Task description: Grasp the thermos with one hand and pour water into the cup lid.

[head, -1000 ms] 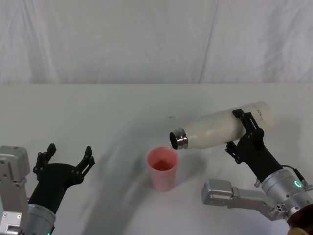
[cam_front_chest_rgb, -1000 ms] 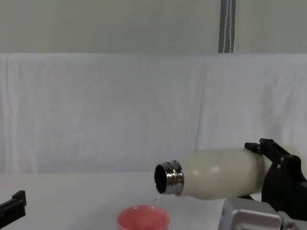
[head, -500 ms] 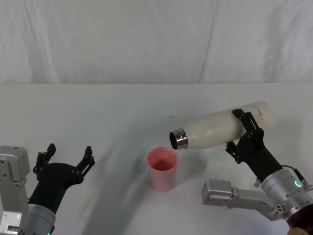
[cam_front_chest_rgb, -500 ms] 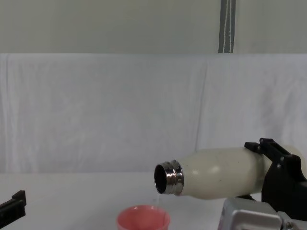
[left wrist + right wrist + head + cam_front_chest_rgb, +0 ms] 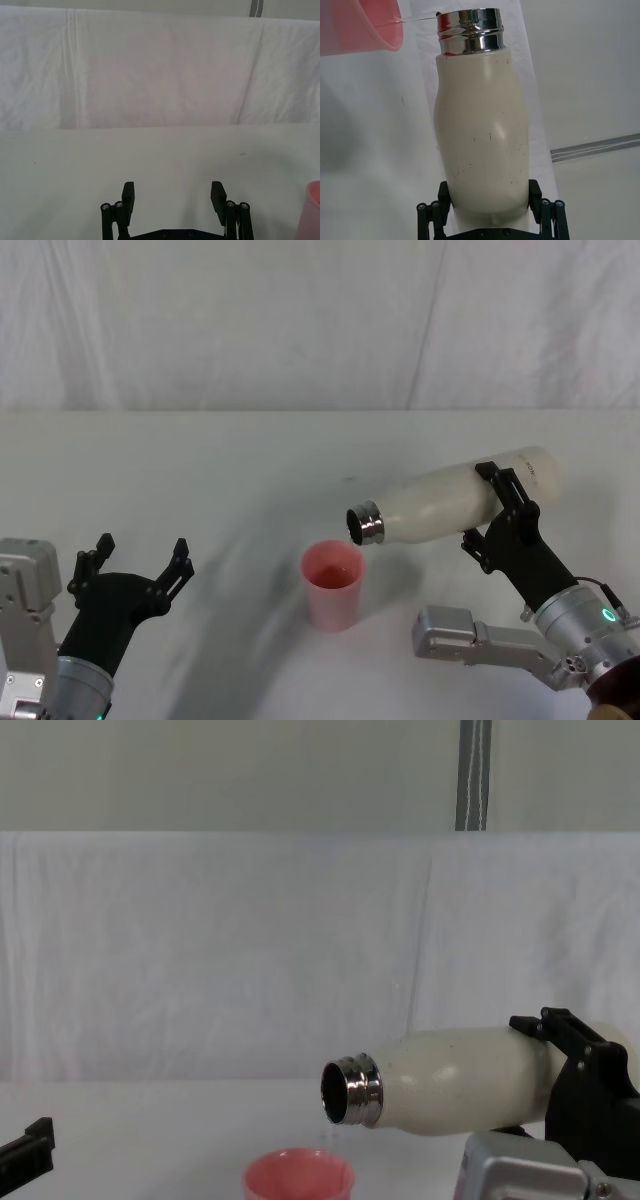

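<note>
Pouring is under way: the right pincer, lower right of the head view, clamps the tall cream-white matte thermos tipped above the small pink cup lid at centre on the white bench. Next, righting it seems due. Left pincer, lower left, gapes empty.

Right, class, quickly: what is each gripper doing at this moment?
Left gripper: open, holding nothing, low on the robot's left.
Right gripper: closed around the thermos, tipped with its neck above the cup lid.

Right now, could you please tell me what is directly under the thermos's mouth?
The pink cup lid stands under the thermos mouth, held tilted by the right hand. Its bottom is hidden.
</note>
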`<action>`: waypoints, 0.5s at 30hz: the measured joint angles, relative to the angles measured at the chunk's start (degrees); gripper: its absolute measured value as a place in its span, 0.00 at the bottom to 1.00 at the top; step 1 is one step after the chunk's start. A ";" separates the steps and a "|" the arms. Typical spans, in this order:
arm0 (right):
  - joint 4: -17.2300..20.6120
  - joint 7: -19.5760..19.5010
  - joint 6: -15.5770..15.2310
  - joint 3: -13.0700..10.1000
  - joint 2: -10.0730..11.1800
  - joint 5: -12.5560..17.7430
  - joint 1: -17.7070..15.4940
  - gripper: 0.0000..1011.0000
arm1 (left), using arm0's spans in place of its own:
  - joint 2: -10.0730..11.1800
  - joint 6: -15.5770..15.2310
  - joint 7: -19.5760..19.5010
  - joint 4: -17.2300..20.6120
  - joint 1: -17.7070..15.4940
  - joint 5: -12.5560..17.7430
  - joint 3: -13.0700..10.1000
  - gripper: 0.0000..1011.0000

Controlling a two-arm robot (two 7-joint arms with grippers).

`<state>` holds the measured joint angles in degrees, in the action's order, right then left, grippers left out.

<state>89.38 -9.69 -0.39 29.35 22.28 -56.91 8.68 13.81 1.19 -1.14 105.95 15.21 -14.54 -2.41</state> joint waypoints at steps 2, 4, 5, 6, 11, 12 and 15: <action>0.00 0.00 0.01 0.00 0.00 0.00 0.02 0.95 | 0.00 0.00 0.00 0.00 0.00 0.00 0.00 0.99; 0.00 0.00 0.02 0.02 0.00 0.00 0.08 0.95 | 0.00 0.00 0.00 0.00 0.00 0.00 0.00 0.99; 0.00 0.00 0.02 0.03 0.00 -0.01 0.10 0.95 | 0.00 0.00 0.00 0.00 0.00 0.00 0.00 0.99; 0.00 0.00 0.02 0.04 0.00 -0.01 0.11 0.95 | 0.00 0.00 0.00 0.00 0.00 0.00 0.00 0.99; -0.06 0.00 0.04 0.07 0.01 -0.05 0.18 0.95 | 0.00 0.00 0.00 0.00 0.00 0.00 0.00 0.99; -0.07 0.00 0.05 0.08 0.02 -0.05 0.18 0.95 | 0.00 0.00 0.00 0.00 0.00 0.00 0.00 0.99; -0.07 0.00 0.05 0.09 0.06 -0.06 0.17 0.95 | 0.00 0.00 0.00 0.00 0.00 0.00 0.00 0.99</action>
<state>89.30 -9.69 -0.34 29.44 22.34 -56.96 8.86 13.81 1.19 -1.14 105.95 15.21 -14.54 -2.41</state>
